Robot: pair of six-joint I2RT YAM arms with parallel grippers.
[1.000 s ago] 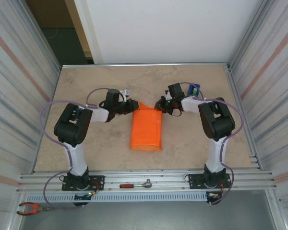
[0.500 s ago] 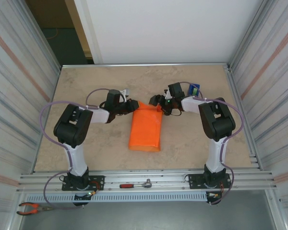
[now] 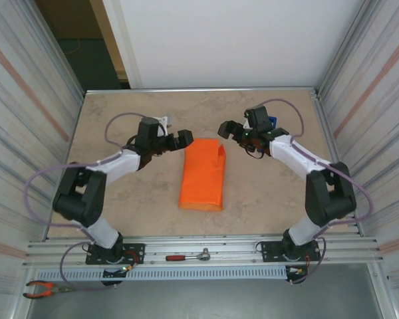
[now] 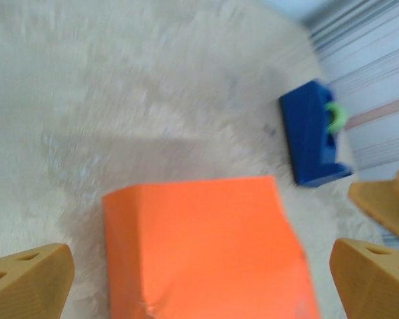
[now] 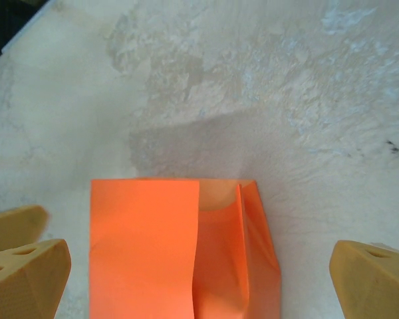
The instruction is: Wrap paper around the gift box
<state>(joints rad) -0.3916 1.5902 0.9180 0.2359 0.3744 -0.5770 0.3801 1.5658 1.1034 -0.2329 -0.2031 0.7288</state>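
The orange paper (image 3: 203, 174) lies folded into a long packet in the middle of the table, its far end loosely folded with one flap overlapping another (image 5: 186, 252). The gift box is hidden from sight. My left gripper (image 3: 178, 139) hovers open just off the packet's far left corner, nothing between its fingers. My right gripper (image 3: 229, 129) hovers open off the far right corner, also holding nothing. In the left wrist view the paper (image 4: 199, 246) sits below the wide jaws of the left gripper (image 4: 199, 282). The right gripper (image 5: 199, 279) likewise stands spread above the packet's end.
A blue tape dispenser (image 3: 270, 122) (image 4: 312, 133) stands behind the right gripper near the right wall. On the front rail lie a ratchet wrench (image 3: 188, 256) and pliers (image 3: 43, 288). Corrugated metal walls (image 3: 26, 119) close both sides.
Both grippers have opened and let go of the paper's far end, then drawn back and up from it. The packet has stayed in place, its end flaps springing slightly loose.
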